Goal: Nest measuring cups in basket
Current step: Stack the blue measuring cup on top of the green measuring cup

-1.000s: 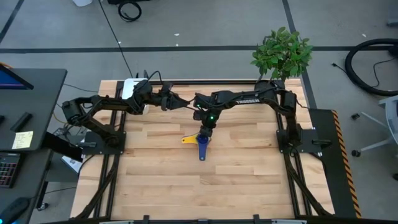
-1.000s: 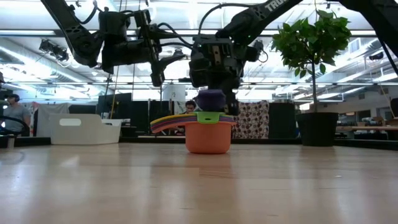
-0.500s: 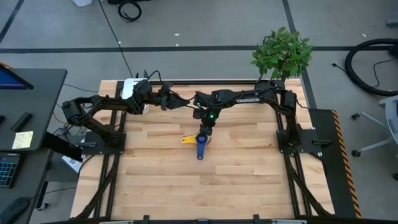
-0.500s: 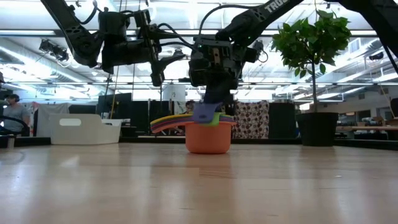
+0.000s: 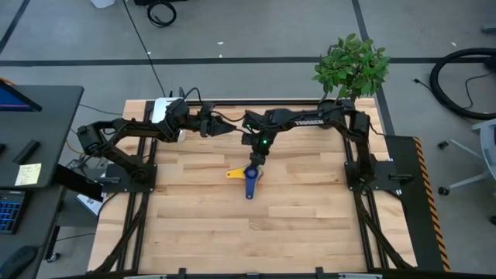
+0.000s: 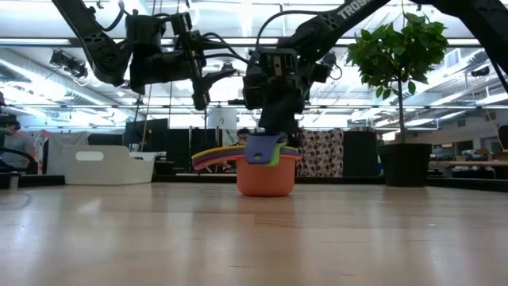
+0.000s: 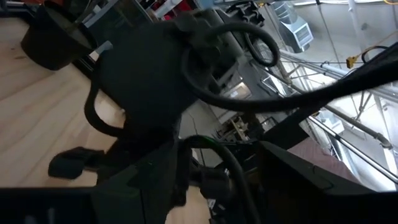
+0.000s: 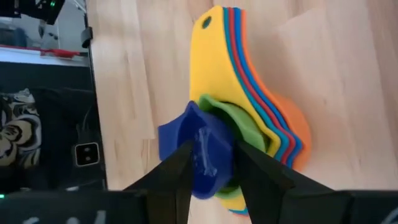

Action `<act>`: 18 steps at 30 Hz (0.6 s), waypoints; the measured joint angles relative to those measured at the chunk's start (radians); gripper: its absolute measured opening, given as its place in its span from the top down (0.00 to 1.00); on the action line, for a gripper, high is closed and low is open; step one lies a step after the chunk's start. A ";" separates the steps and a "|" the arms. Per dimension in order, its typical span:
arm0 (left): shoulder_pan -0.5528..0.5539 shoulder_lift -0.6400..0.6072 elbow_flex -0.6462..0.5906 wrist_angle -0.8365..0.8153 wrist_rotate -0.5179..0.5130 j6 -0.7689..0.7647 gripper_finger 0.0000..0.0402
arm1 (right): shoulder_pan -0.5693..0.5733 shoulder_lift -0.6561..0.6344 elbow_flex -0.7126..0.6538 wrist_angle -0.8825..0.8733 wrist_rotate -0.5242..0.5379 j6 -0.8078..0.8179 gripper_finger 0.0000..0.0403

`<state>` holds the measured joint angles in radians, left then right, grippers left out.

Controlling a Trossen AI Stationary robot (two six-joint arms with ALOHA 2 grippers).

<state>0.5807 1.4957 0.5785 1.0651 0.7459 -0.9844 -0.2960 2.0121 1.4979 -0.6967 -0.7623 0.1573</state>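
The right gripper (image 8: 208, 168) is part open around the small dark blue plastic measuring cup (image 8: 200, 149), which sits tilted in the green cup (image 8: 245, 127) atop the nested stack on the wooden table (image 5: 310, 225). The white rectangular basket (image 6: 107, 164) stands well apart. The left gripper (image 5: 208, 124) is part open.

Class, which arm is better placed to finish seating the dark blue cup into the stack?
Right. The right gripper is directly above the stack, its fingers beside the dark blue cup; the left gripper waits raised, near the right arm.
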 joint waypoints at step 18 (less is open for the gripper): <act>0.068 0.000 0.000 -0.014 0.159 0.011 0.44 | -0.054 0.000 0.086 -0.158 -0.077 -0.070 0.69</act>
<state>0.6488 1.4960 0.5785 1.0516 0.9045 -0.9735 -0.3500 2.0121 1.5837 -0.8551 -0.8394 0.0869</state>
